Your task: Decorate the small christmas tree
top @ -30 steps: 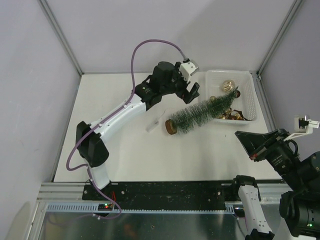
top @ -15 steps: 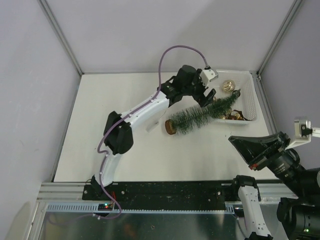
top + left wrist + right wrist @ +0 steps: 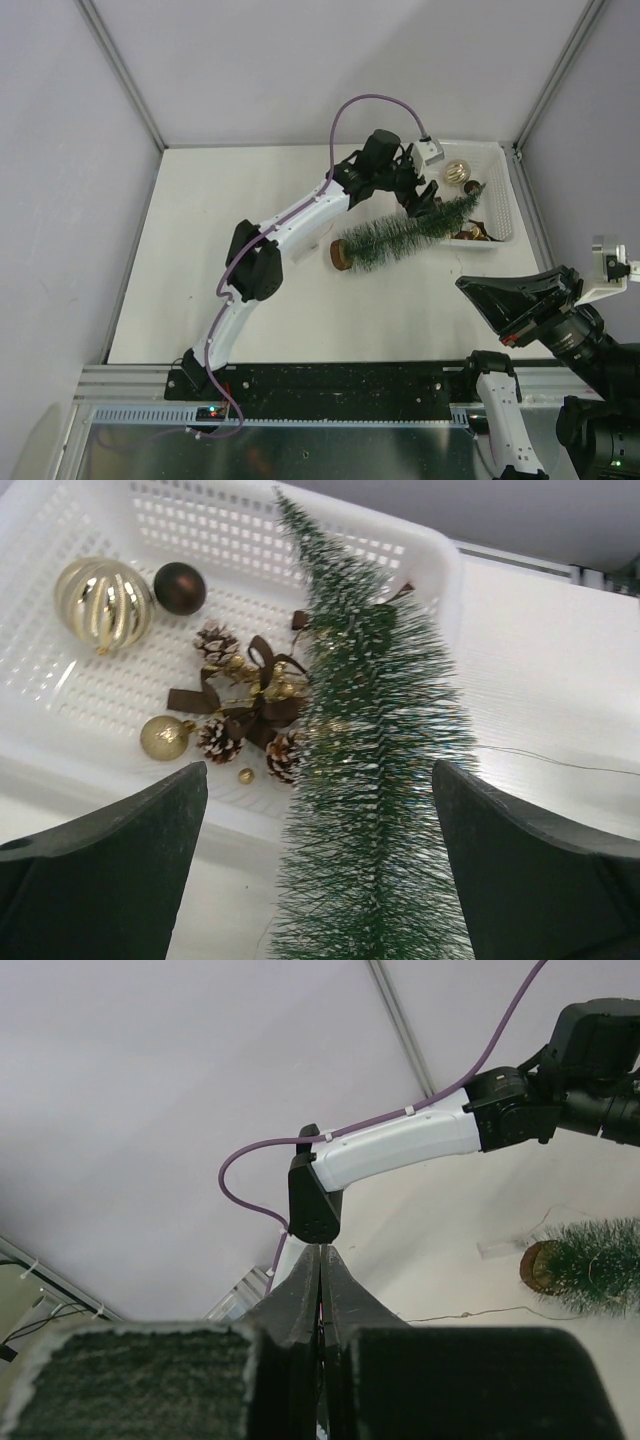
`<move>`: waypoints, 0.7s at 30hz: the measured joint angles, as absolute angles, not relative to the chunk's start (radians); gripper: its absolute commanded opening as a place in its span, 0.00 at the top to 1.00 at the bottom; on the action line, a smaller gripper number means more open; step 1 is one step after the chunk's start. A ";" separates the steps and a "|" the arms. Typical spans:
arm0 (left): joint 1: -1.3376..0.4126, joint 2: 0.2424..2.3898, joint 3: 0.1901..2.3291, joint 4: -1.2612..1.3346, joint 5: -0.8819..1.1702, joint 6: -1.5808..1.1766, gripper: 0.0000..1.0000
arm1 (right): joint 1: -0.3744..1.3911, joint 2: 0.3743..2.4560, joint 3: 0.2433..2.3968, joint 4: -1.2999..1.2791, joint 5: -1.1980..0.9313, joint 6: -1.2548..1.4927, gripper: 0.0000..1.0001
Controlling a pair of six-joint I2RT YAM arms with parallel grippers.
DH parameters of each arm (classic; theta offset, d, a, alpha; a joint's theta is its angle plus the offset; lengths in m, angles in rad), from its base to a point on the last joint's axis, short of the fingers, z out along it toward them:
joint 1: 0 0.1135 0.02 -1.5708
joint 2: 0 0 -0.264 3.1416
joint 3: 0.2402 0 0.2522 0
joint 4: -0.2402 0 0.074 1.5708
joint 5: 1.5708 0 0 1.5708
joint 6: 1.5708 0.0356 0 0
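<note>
The small christmas tree [image 3: 395, 232] lies on its side, its wooden disc base [image 3: 340, 254] on the table and its tip resting over the rim of the white mesh basket [image 3: 500, 190]. My left gripper [image 3: 420, 200] hovers open over the tree's upper half. In the left wrist view the tree [image 3: 375, 780] runs up between the two wide-apart fingers of the left gripper [image 3: 318, 770], touching neither. My right gripper [image 3: 465, 284] is raised near the table's front right, shut and empty; the right wrist view shows the right gripper [image 3: 320, 1255] with its jaws pressed together.
The basket [image 3: 440, 570] holds a striped gold ball [image 3: 103, 602], a brown ball [image 3: 180, 587], a small gold ball [image 3: 165, 737], pine cones [image 3: 216, 642] and a brown bow [image 3: 255, 695]. A small clear box [image 3: 308, 250] with a thin wire lies left of the tree's base.
My left arm has stretched right, carrying its open gripper from above the tree's middle to its upper part by the basket. The right gripper has shifted slightly. The tree's tip has shifted slightly, but its base has not moved.
</note>
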State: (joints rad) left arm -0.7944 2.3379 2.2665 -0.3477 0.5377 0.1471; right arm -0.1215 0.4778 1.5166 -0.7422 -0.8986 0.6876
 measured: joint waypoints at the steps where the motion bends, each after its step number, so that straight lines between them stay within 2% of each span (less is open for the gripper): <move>1: -0.793 2.338 2.269 -0.346 0.559 0.146 0.07 | -0.121 0.478 1.515 -0.742 -0.898 0.687 1.00; 3: -0.791 2.338 2.272 -0.346 0.597 0.146 0.13 | -0.120 0.478 1.512 -0.742 -0.898 0.686 1.00; 8: -0.791 2.338 2.272 -0.351 0.669 0.147 0.20 | -0.119 0.479 1.509 -0.742 -0.895 0.685 1.00; 13: -0.791 2.341 2.273 -0.354 0.686 0.148 0.37 | -0.119 0.479 1.509 -0.742 -0.893 0.685 1.00; 16: -0.792 2.352 2.275 -0.354 0.680 0.158 0.44 | -0.119 0.479 1.509 -0.741 -0.890 0.685 1.00; 18: -0.793 2.362 2.276 -0.355 0.669 0.161 0.50 | -0.119 0.479 1.509 -0.740 -0.889 0.685 1.00; 21: -0.795 2.378 2.276 -0.356 0.657 0.168 0.68 | -0.119 0.479 1.509 -0.733 -0.888 0.685 1.00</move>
